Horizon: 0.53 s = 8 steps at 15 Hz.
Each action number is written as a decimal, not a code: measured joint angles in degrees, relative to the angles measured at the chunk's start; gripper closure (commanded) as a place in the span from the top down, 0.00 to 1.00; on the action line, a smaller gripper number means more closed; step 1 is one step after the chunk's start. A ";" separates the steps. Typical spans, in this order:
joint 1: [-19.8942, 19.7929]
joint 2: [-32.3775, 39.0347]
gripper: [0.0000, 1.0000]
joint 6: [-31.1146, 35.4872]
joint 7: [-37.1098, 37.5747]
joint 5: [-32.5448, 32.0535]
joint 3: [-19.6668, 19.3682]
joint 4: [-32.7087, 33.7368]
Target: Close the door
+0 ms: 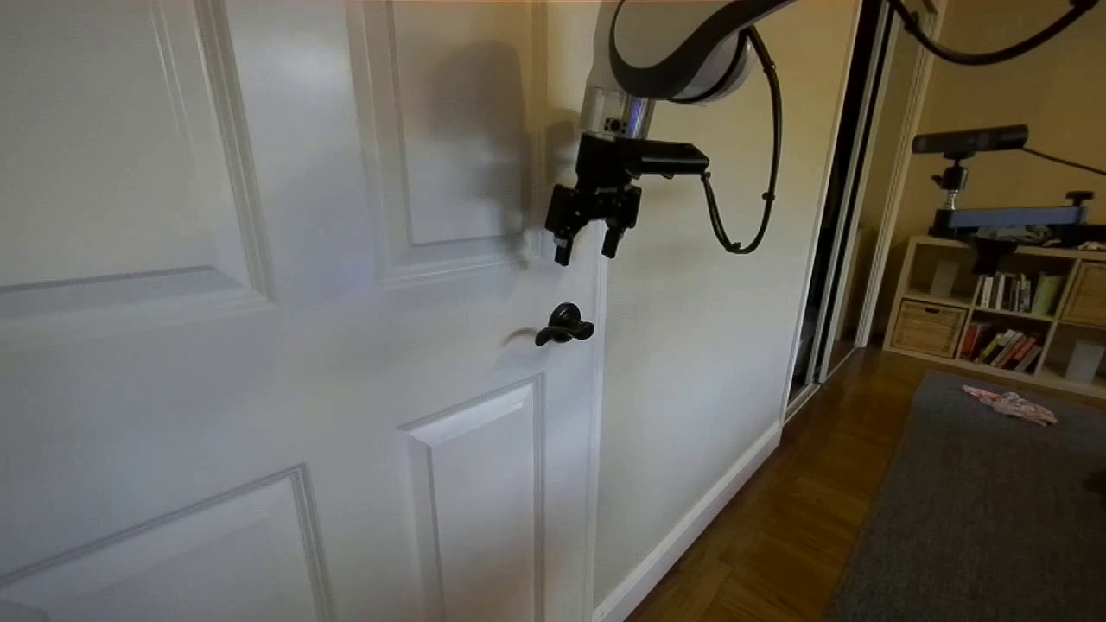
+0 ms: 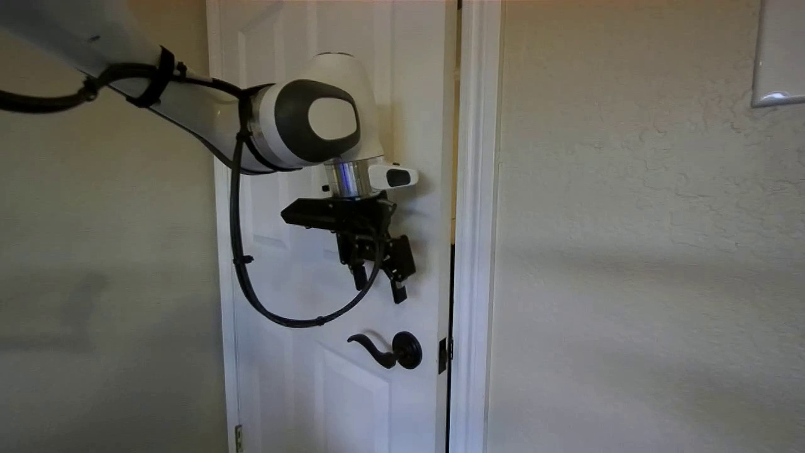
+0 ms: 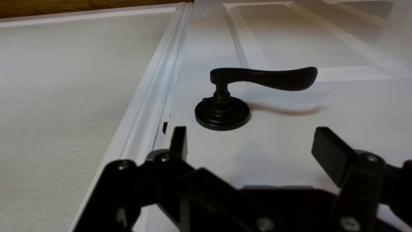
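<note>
The white panelled door (image 1: 302, 371) shows in both exterior views (image 2: 277, 377) and in the wrist view (image 3: 276, 129). It stands slightly ajar: a narrow dark gap and the latch plate (image 2: 443, 355) show along its edge beside the jamb. The black lever handle (image 1: 564, 326) is near that edge, also in an exterior view (image 2: 406, 350) and in the wrist view (image 3: 264, 77). My gripper (image 1: 586, 248) points down above the handle, also in an exterior view (image 2: 380, 287). In the wrist view its fingers (image 3: 252, 137) are wide apart with nothing between them, apart from the handle.
The white jamb (image 2: 476, 251) runs beside the door's latch edge, with wall (image 2: 629, 283) beyond it. A hose (image 1: 769, 173) loops from the arm. A low bookshelf (image 1: 975, 298), a camera on a stand (image 1: 972, 140) and a grey mat (image 1: 976, 518) lie farther off.
</note>
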 measured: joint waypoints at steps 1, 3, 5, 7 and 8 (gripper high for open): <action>0.10 -0.03 1.00 -0.21 0.00 0.00 0.00 -0.04; 0.28 -0.17 1.00 -0.38 0.00 0.00 0.01 -0.27; 0.49 -0.70 1.00 -0.46 0.00 0.00 0.03 -0.92; 0.86 -1.90 1.00 -1.74 0.00 0.01 0.18 -2.14; 1.05 -2.73 1.00 -2.82 0.00 0.03 0.37 -2.88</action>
